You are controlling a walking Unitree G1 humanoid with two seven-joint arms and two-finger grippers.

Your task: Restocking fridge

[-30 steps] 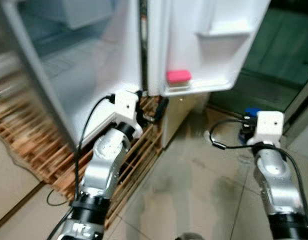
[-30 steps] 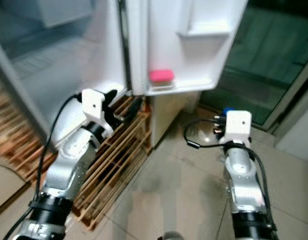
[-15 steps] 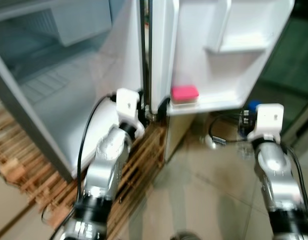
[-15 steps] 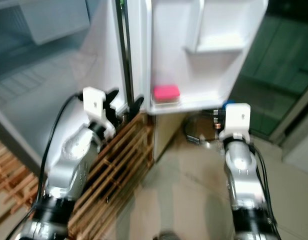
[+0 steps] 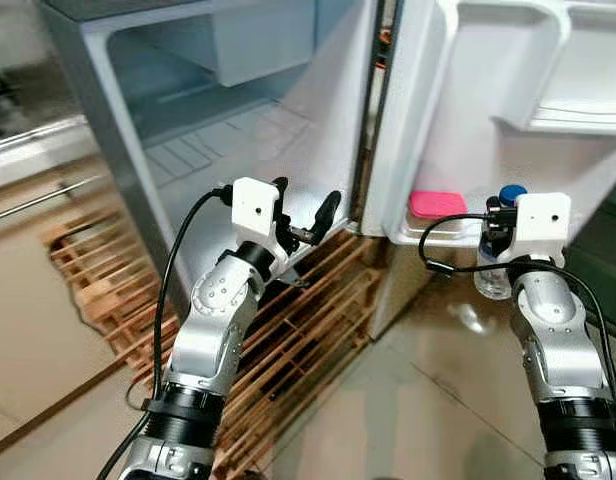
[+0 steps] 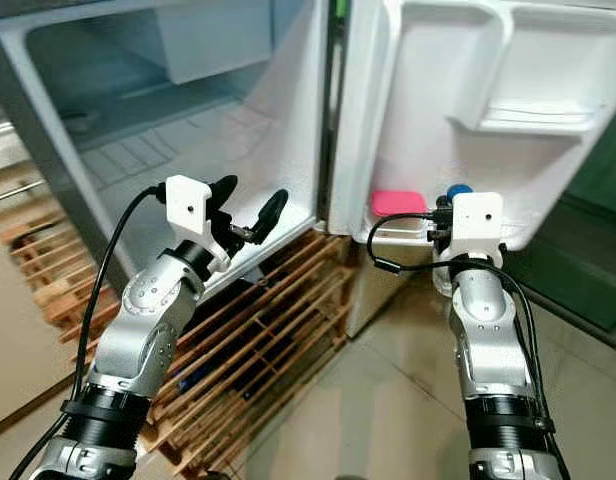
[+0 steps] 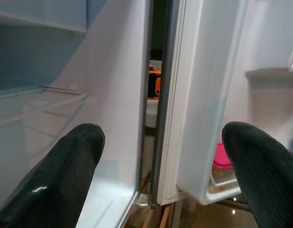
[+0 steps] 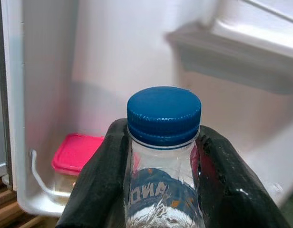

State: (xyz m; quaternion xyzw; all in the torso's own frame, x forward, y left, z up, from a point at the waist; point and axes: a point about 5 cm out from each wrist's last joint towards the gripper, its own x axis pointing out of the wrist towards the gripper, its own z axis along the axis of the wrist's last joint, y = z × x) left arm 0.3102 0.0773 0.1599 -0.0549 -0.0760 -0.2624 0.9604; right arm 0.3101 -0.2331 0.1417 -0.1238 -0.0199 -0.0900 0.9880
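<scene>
In the left eye view, the open fridge (image 5: 238,120) fills the upper left of the frame and its door (image 5: 488,110) swings out across the upper right, with a pink-lidded box (image 5: 437,204) sitting in the lowest door shelf (image 5: 428,235). The right gripper (image 5: 496,225) is raised at centre right, holding a clear bottle (image 5: 494,272) with a blue cap just beside that shelf's outer corner; the bottle stands upright, its long axis vertical, and the shelf lies ahead and slightly to the left of it, so this arm is the nearer one for the placing. The left gripper (image 5: 306,215) is lifted at centre, pointing toward the gap between fridge body and door, forearm angled upward. The right eye view shows the same layout, the wooden pallet (image 6: 268,320) under the fridge at lower centre. In the left wrist view, the two fingers (image 7: 65,171) stand wide apart with nothing between them, framing the door's hinge edge. In the right wrist view, the fingers (image 8: 106,175) clamp the bottle's neck just under the cap, with the pink box at lower left.
</scene>
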